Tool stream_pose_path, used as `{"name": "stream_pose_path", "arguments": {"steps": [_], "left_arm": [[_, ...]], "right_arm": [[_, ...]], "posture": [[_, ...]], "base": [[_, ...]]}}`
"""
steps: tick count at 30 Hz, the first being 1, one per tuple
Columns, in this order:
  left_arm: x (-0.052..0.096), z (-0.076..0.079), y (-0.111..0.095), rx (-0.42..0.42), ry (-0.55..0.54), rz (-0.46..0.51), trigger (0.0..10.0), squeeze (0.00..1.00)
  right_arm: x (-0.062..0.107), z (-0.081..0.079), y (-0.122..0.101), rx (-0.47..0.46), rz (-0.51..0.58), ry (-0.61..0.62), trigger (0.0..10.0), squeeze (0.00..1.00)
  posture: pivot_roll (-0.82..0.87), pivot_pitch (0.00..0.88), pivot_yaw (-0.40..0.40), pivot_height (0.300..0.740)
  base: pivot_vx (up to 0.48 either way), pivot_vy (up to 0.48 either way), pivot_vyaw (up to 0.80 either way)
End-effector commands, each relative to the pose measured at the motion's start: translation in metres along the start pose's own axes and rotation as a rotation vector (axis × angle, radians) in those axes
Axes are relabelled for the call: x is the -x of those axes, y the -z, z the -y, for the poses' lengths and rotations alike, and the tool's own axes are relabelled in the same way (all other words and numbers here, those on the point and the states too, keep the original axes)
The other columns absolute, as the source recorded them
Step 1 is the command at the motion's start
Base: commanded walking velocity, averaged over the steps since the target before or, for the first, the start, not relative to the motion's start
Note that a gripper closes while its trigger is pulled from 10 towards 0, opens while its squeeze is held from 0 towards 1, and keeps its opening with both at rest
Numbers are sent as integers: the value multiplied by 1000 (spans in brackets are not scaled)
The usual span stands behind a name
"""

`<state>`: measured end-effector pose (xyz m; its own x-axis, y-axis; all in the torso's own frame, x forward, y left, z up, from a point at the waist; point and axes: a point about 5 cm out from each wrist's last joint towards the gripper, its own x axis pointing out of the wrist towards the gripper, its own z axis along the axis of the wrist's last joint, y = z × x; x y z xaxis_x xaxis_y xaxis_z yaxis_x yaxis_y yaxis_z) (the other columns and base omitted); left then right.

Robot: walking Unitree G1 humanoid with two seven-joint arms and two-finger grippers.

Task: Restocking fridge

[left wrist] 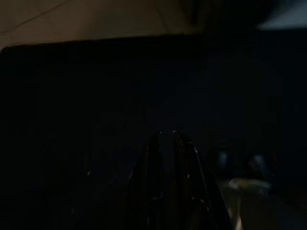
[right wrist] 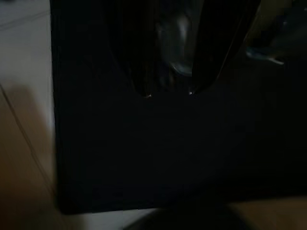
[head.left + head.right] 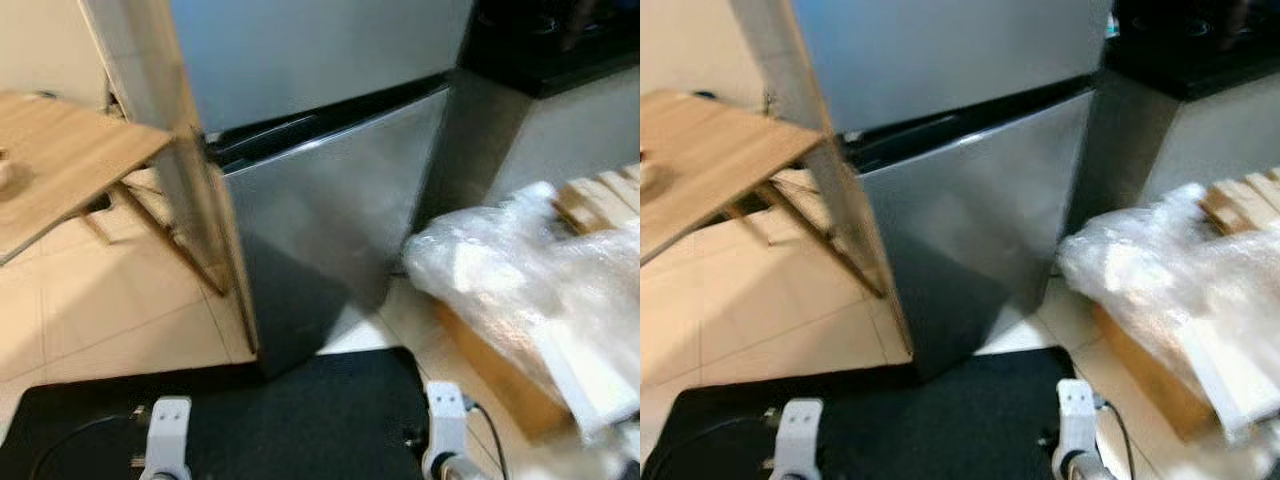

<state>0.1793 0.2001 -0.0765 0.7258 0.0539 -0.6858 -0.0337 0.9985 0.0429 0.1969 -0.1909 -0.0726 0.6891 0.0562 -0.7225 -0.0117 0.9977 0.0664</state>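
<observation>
The fridge stands ajar right ahead, and both arms hang low over the black mat: left claw nearly together, right claw apart, holding nothing.

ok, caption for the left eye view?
Steel fridge ajar ahead, wooden table left, plastic-wrapped boxes right, black mat below.

A steel fridge stood ahead, upper door shut, lower door ajar, a dark seam between upper and lower door. A wooden table was to its left, legs on pale tile floor. To the right, crumpled clear plastic lay over wooden slats and a cardboard box. A black mat lay at the fridge's foot. Two white arms showed at the bottom edge, over the mat.
</observation>
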Motion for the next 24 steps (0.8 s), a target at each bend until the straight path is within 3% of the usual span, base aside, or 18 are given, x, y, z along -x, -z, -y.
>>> {"name": "stream_pose_path", "arguments": {"steps": [1, 13, 15, 20, 24], "left_arm": [[7, -7, 17, 2, -19, -60, 10000, 0], [8, -5, 19, -9, -7, -55, 10000, 0], [7, -5, 18, -9, 0, -55, 10000, 0], [7, -6, 17, -9, 11, -59, 10000, 0], [7, -7, 17, -11, 9, -59, 10000, 0]], "right_arm": [[0, -4, 2, -10, -2, -9, 10000, 0], [-3, -13, -5, 7, 35, -29, 10000, 0], [-3, -12, -5, -45, 40, -12, 10000, 0], [-2, -14, -1, -45, 21, -27, 10000, 0], [-2, -13, -1, -53, 17, -19, 10000, 0]], "posture": [[-102, 101, 8, 740], [-94, 88, 3, 740], [-94, 85, 3, 740], [-95, 83, 3, 740], [-95, 82, 4, 740]], "base": [[0, 0, 800], [0, 0, 691], [0, 0, 0], [0, 0, 0], [0, 0, -800]]}}
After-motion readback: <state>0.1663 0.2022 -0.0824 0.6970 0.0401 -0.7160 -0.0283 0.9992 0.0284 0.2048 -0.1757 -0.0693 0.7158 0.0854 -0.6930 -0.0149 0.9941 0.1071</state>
